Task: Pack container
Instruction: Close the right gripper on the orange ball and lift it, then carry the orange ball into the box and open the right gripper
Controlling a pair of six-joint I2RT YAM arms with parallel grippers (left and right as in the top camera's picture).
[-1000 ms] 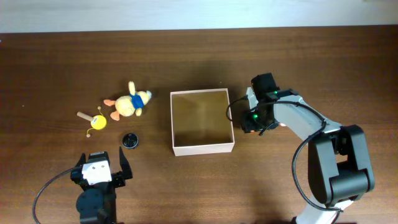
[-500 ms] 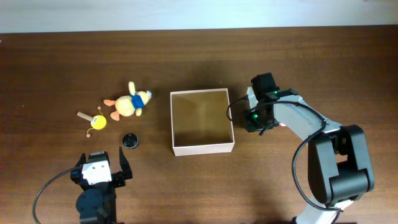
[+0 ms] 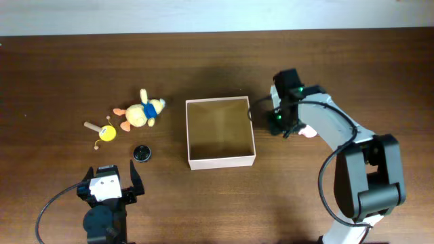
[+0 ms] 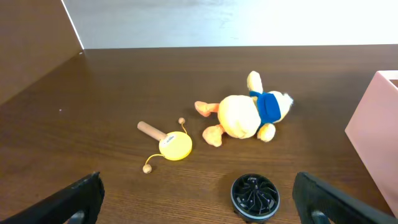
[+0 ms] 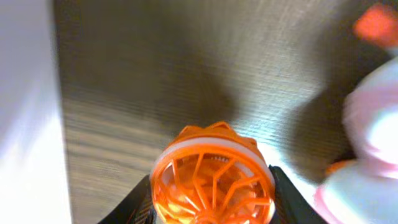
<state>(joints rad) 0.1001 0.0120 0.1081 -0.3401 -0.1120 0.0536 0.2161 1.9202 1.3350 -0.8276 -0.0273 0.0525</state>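
Observation:
The container is a square open box with white walls and a tan inside, at the table's middle; its wall shows pink at the right edge of the left wrist view. My right gripper is just right of the box and is shut on an orange round spoked toy, held above the table. A pink and white toy lies beside it. My left gripper is open and empty at the front left. A black spoked disc lies between its fingers' reach.
A yellow plush duck with a blue shirt, also in the left wrist view, lies left of the box. A yellow rattle drum on a wooden stick lies beside it. The black disc lies nearer the front.
My right gripper has moved a little toward the far side beside the box, uncovering the pink and white toy. The left arm has not moved.

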